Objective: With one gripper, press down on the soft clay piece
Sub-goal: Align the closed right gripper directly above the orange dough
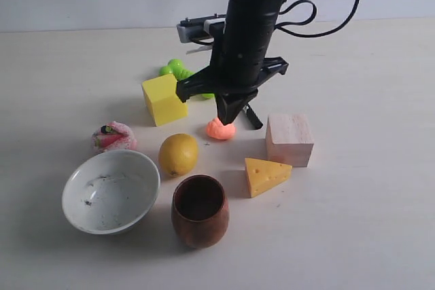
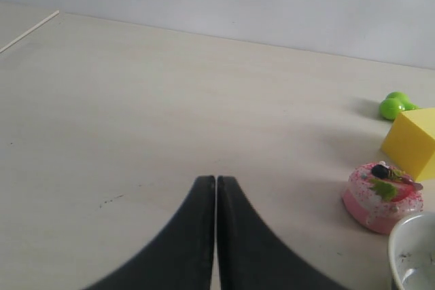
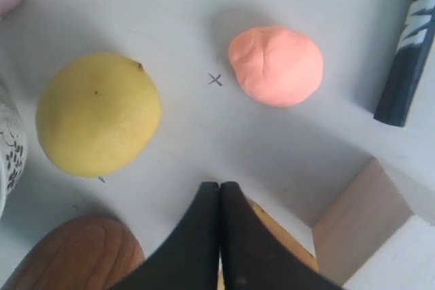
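Exterior view, read from left to right: a white bowl (image 1: pixel 76 185) is seen at the near left of the table (image 1: pixel 367 236), with a pink-and-white toy cake (image 1: pixel 114 136) just behind it. A yellow cube (image 1: pixel 164 99) is set further back, and a green toy (image 1: pixel 178 70) is partly hidden behind that. A lemon (image 1: pixel 179 154) lies just beside the bowl, and a brown wooden cup (image 1: pixel 199 210) stands upright in front of the lemon. The soft clay piece (image 1: pixel 219 131) is found near the middle of the table, between the lemon and a pale wooden block (image 1: pixel 289 139), with a cheese wedge (image 1: pixel 266 175) in front of the block. The right gripper (image 1: pixel 228 121) is pointed straight down, its tip held above the table near the clay; a black marker (image 1: pixel 252 116) lies just behind.

From the left wrist camera, the left gripper (image 2: pixel 216 180) is shown with its fingers pressed together, empty, over bare table, well apart from the toy cake (image 2: pixel 382 196) and the yellow cube (image 2: pixel 413 142).

From the right wrist camera, the right gripper (image 3: pixel 219 187) is likewise shown clenched on nothing. The clay (image 3: pixel 275 66) is seen as a rounded lump with a shallow crease, and a strip of table is visible between it and the fingertips, so contact cannot be confirmed. The lemon (image 3: pixel 98 113) and the wooden block (image 3: pixel 367 222) are seen on either side.
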Available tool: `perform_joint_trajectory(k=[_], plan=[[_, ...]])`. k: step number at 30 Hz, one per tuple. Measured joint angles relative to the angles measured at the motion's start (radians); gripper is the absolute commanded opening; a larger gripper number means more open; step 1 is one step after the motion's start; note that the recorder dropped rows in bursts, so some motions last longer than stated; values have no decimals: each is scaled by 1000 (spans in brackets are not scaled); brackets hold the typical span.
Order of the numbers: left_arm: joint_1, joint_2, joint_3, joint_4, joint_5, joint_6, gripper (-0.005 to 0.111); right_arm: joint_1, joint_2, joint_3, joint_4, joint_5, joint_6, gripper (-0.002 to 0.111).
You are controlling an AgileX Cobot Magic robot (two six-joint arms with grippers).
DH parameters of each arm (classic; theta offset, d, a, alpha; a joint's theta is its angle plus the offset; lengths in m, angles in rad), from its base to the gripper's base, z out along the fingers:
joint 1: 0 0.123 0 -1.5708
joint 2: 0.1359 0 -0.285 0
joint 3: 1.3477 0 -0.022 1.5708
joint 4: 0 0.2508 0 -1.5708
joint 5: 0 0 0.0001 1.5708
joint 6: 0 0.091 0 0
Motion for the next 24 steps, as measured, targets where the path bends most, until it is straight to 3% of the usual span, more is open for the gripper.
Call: perform_joint_trajectory(k=[11,15,24], plan=[[0,0,0,0,0,0,4,0,4,-58,-74,36,67,0],[0,0,0,0,0,0,4,0,4,-58,-155,19,181,0],[0,0,0,0,0,0,4,0,5,-60,-159,-77,217,0]])
